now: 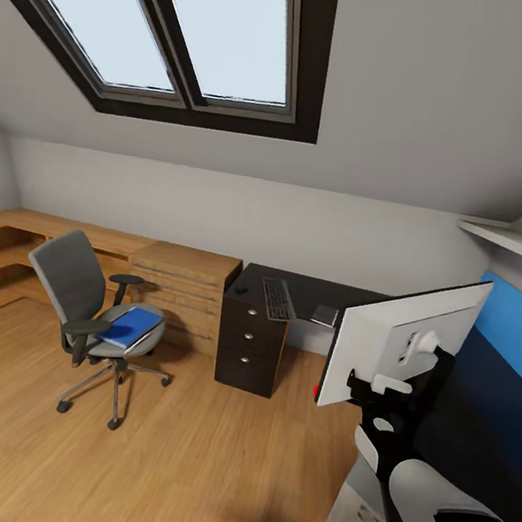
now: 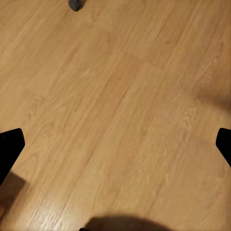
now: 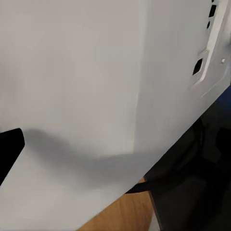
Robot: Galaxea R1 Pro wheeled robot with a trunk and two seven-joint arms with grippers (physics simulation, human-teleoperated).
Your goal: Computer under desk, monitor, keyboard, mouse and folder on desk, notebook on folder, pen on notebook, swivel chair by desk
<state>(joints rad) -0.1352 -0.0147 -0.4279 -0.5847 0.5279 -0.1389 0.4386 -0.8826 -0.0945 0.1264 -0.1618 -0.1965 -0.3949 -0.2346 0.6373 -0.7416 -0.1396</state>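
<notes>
Room: attic bedroom with a sloped ceiling, a skylight [image 1: 185,21] and a wood floor [image 1: 204,463].
Table: black glossy top [image 1: 323,292] against the far wall, with a dark drawer unit [image 1: 249,343] under its left end, just beside a light-wood cabinet [image 1: 181,286].
Keyboard [image 1: 278,299]: lies on the table above the drawer unit, its near end reaching the table's front edge.
Mouse [image 1: 241,289]: small dark shape on the table, just left of the keyboard.
Monitor [image 1: 405,339]: standing on the black desk on the robot's right side, tilted, silver-grey back toward the head camera; a red dot shows at its lower left corner. In the right wrist view its grey back [image 3: 86,96] is very close to the camera.
Swivel chair [image 1: 89,310]: stands on the floor at the left, well apart from the table, in front of the wooden cabinets.
Folder [image 1: 131,326]: bright blue, flat on the chair seat.
Computer [image 1: 358,512]: light grey tower standing on the floor at the lower right, near the robot's right arm.
Right end effector [image 1: 397,384]: white, open and empty near the monitor's back; the monitor is not carried by it.
Left end effector [image 2: 115,144]: fingers spread wide apart, nothing between them, pointing down at bare floor.
</notes>
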